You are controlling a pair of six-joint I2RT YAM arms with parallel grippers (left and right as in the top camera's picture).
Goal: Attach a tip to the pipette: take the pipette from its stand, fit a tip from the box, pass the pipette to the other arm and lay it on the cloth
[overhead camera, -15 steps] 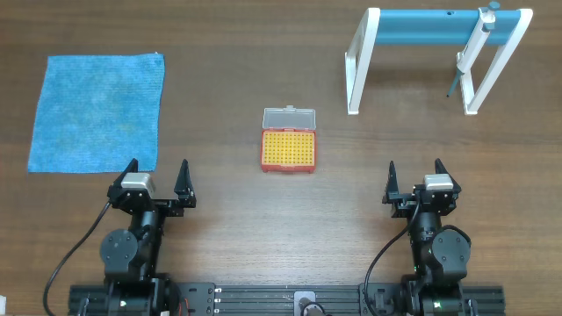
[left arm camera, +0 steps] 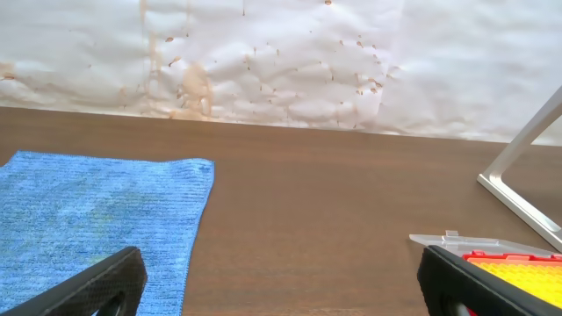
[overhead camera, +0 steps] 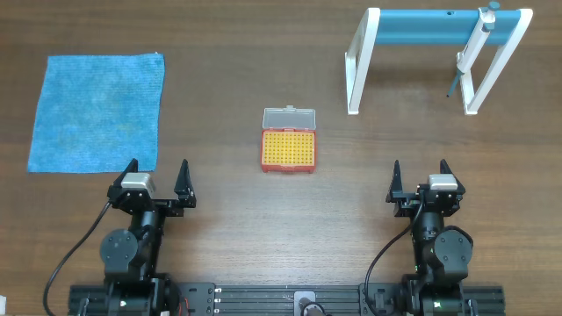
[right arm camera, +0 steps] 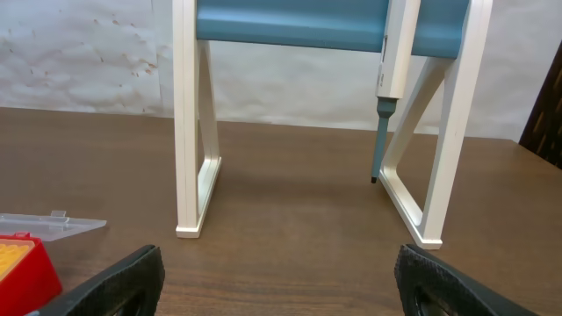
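I see my left gripper [overhead camera: 158, 168] and right gripper [overhead camera: 420, 168] low by their bases, both with fingers spread apart and holding nothing. Beyond them, in the middle, the tip box [overhead camera: 288, 151] sits with its lid open. The blue cloth [overhead camera: 97, 114] lies far left. Far right, the pipette [overhead camera: 474, 42] hangs on its stand [overhead camera: 421, 26].

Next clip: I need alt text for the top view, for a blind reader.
A white pipette hangs untouched on the white-framed, blue-barred stand at the far right. An orange tip box with its clear lid open sits mid-table, a blue cloth lies far left, and the left gripper and right gripper sit open near their bases.
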